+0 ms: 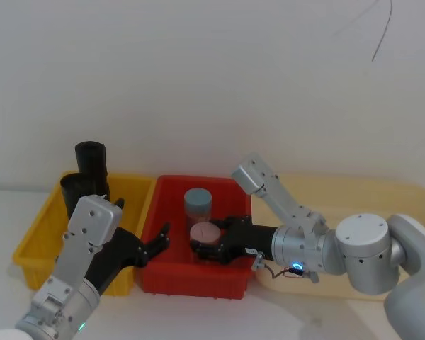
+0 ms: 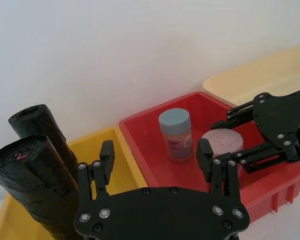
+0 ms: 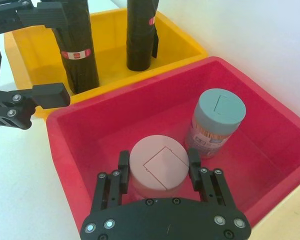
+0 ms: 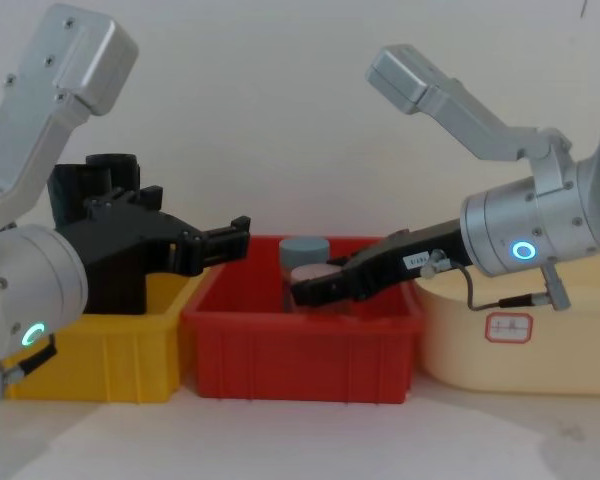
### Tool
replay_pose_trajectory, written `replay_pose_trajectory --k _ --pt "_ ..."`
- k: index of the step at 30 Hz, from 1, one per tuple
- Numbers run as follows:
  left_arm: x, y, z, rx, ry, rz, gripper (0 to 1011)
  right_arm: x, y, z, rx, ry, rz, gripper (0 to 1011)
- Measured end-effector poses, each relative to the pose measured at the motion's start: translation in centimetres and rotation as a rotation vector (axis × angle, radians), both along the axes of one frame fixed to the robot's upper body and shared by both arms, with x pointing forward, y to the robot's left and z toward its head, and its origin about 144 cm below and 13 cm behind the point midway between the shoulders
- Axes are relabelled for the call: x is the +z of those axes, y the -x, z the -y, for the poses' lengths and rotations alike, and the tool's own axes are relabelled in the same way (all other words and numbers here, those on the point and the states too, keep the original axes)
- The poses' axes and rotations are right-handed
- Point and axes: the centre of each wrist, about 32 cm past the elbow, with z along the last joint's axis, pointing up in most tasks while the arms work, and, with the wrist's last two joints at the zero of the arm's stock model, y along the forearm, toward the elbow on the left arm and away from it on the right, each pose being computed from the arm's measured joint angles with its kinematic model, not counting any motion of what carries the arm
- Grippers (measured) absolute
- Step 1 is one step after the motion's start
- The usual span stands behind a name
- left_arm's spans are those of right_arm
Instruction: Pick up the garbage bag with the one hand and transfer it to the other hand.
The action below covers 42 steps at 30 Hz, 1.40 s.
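Observation:
Two black rolls stand upright in the yellow bin (image 1: 34, 249). The garbage bag (image 3: 76, 45) with the red-and-white sticker is the one nearer me, also seen as the garbage bag (image 1: 74, 188). The second roll (image 3: 140, 30) stands behind it. My left gripper (image 1: 138, 221) hangs open over the wall between the yellow and red bins, just right of the garbage bag and apart from it. My right gripper (image 3: 158, 162) is down in the red bin (image 1: 198, 283), fingers (image 3: 194, 162) against both sides of a pink-lidded jar (image 1: 204, 232).
A blue-lidded jar (image 1: 197, 202) stands in the red bin just behind the pink one. A cream tray (image 1: 382, 191) lies to the right of the red bin. A white wall closes off the back of the table.

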Motion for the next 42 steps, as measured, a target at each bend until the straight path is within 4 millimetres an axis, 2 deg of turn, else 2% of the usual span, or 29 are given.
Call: replay_pose_trajectory --k 15,32,42 --pt "0.0 0.0 0.0 0.000 0.000 0.000 1000 0.5 0.4 0.1 -0.003 -0.006 0.035 666" --pt "0.0 0.0 0.0 0.000 0.000 0.000 1000 4.4 2.9 1.1 -0.061 -0.068 0.240 666" --pt "0.0 0.0 0.0 0.000 0.000 0.000 1000 7.0 5.3 2.5 -0.171 -0.097 0.393 666"
